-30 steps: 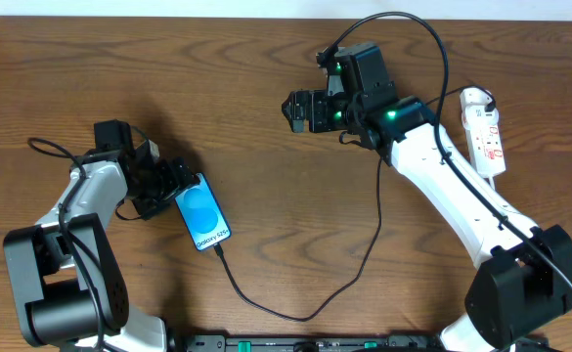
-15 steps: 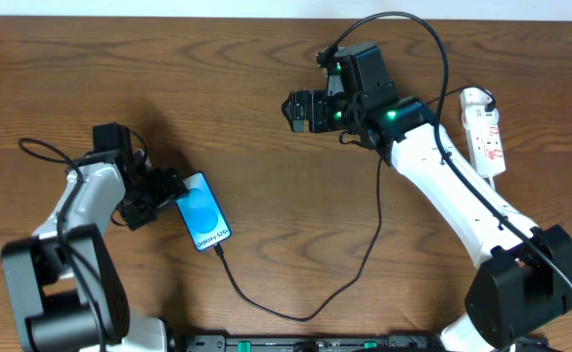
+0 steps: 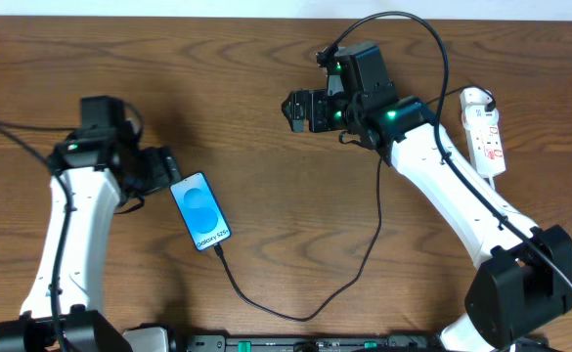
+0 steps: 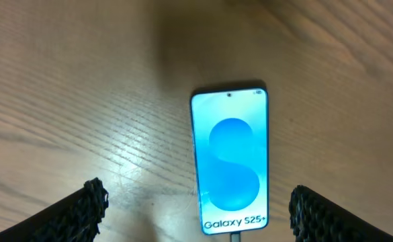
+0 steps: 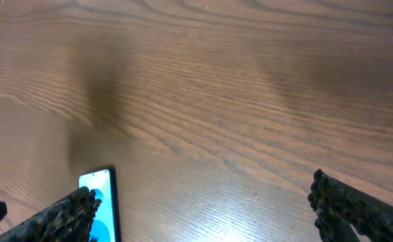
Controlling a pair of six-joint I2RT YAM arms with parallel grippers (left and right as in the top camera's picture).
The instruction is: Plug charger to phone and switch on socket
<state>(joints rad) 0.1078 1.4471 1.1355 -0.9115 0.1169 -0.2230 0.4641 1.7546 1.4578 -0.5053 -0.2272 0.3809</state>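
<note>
Overhead: wooden surface (image 3: pixel 266 176). Nearest the robot base, the charger (image 3: pixel 378 210), a thin black cable, sags in a loop at 6 o'clock. One run climbs toward the right arm; the other runs up to 8 o'clock, where its plug tip meets the bottom edge of the phone (image 3: pixel 200 211). The phone lies flat, screen up, blue with "Galaxy S25+" text, tilted so its top end points to 11 o'clock. The left pincer (image 3: pixel 168 168) sits just beside the phone's top corner, at 10 o'clock of it, released, jaws spread wide, nothing between them. In the left wrist view both black textured fingertips (image 4: pixel 89 205) show at the lower corners, with the phone on bare wood between and ahead of them, untouched. Farther out, at 12 o'clock, the right pincer (image 3: pixel 295 110) is over bare wood, released and gaping wide, holding nothing, well apart from the phone. The socket (image 3: pixel 486 132), a white strip with red marks, lies at 2 o'clock near the far right edge, just beside the right forearm. Switch state too small to tell.
</note>
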